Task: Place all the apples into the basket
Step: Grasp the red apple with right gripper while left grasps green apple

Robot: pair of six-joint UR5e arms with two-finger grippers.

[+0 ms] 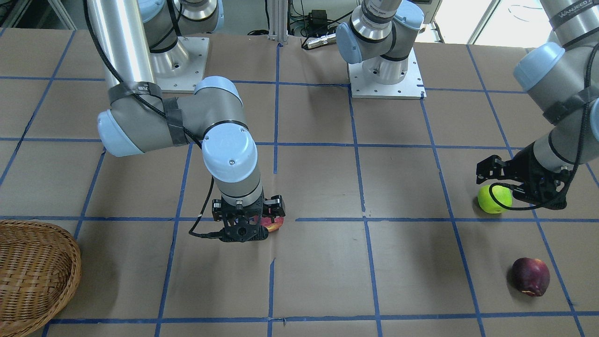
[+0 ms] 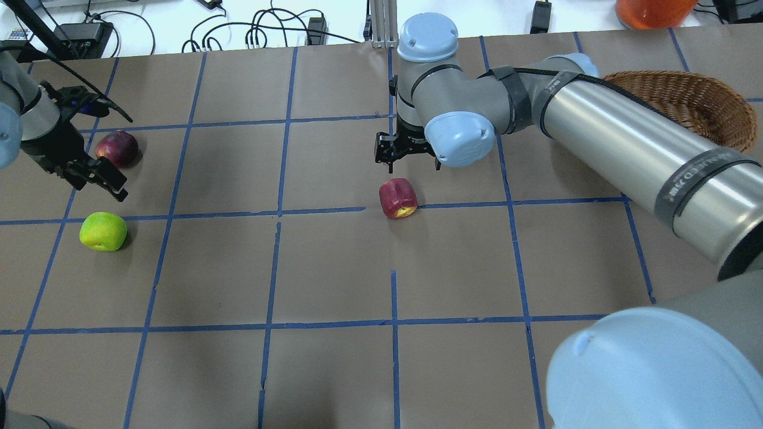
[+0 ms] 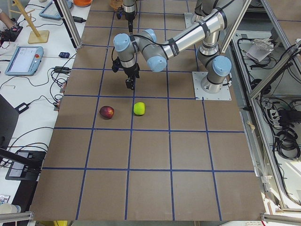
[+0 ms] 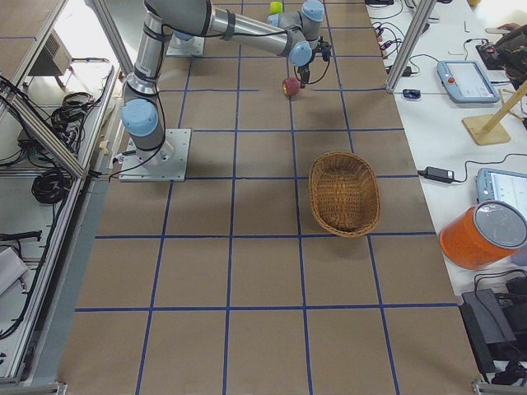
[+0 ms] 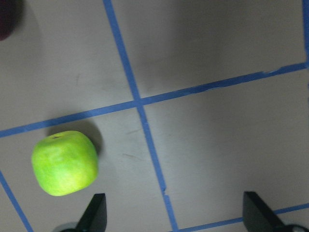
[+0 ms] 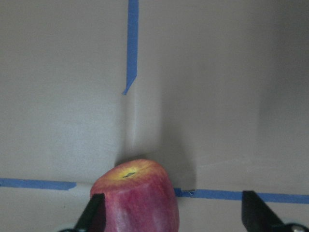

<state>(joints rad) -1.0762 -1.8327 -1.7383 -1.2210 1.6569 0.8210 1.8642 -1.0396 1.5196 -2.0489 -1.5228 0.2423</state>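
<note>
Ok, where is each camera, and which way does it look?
Front-facing: across the table, facing the robot, looking down; both arms, both bases.
Overhead: behind the robot's shoulders, looking forward and down; both arms.
Exterior left: table's end, looking along it; left arm near.
Exterior right: opposite end; right arm near, basket mid-table.
Left wrist: on the left hand, looking down at the green apple; fingertips show.
Right wrist: on the right hand, looking down at the red apple; fingertips show.
Shared: front-facing and overhead both show all three apples.
</note>
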